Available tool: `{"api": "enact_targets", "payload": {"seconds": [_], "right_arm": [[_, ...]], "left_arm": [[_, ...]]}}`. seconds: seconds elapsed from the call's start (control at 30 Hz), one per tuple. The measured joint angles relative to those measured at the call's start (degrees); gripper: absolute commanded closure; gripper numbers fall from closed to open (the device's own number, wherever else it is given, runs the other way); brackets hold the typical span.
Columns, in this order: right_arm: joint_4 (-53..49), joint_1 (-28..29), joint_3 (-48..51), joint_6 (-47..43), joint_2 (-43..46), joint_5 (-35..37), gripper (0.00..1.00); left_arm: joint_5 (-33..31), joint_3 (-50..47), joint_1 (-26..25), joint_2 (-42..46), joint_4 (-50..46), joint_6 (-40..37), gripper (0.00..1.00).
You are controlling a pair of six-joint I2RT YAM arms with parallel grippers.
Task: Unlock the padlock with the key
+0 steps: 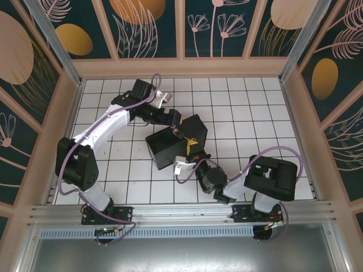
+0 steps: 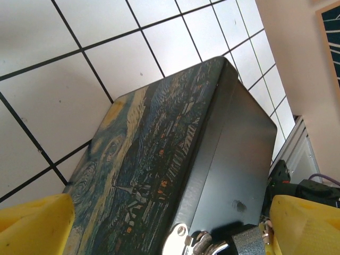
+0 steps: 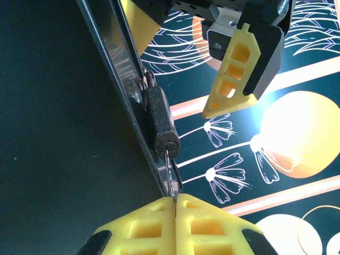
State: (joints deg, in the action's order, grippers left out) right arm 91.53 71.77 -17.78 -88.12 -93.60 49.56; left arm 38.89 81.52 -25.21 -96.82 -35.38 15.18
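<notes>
The padlock (image 3: 161, 119), a dark textured cylinder, hangs from the silver hasp (image 2: 183, 240) on the black box's (image 1: 170, 148) front edge. The thin key (image 3: 170, 178) has its blade in the padlock's keyhole. My right gripper (image 3: 175, 201) is shut on the key's head, just below the padlock. My left gripper (image 2: 170, 226) is open, one yellow finger (image 2: 34, 226) on each side of the box's latch end, with the padlock (image 2: 248, 244) between the fingers. In the top view the left gripper (image 1: 172, 118) is at the box's far side and the right gripper (image 1: 190, 149) at its near right.
The box has a starry-night painted lid (image 2: 143, 159) and sits mid-table on white tiles (image 1: 238, 107). Painted walls (image 1: 181, 28) enclose the table on three sides. The left gripper's yellow finger (image 3: 238, 71) hangs close above the padlock in the right wrist view.
</notes>
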Motion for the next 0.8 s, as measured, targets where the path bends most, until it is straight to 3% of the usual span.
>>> {"api": "enact_targets", "payload": {"seconds": [0.23, 0.37, 0.8], "right_arm": [[0.0, 0.0, -0.2, -1.3, 0.0, 0.0, 1.00], [0.0, 0.0, -0.2, -1.6, 0.0, -0.1, 1.00], [0.0, -0.9, -0.9, -3.0, -1.6, -0.6, 1.00]], "left_arm": [[-1.2, -0.6, -0.3, 0.0, -1.1, -0.7, 0.11], [-2.3, -1.4, -0.2, 0.1, -1.9, -1.7, 0.07], [-3.5, -2.6, -2.3, 1.1, -2.6, -3.7, 0.09]]}}
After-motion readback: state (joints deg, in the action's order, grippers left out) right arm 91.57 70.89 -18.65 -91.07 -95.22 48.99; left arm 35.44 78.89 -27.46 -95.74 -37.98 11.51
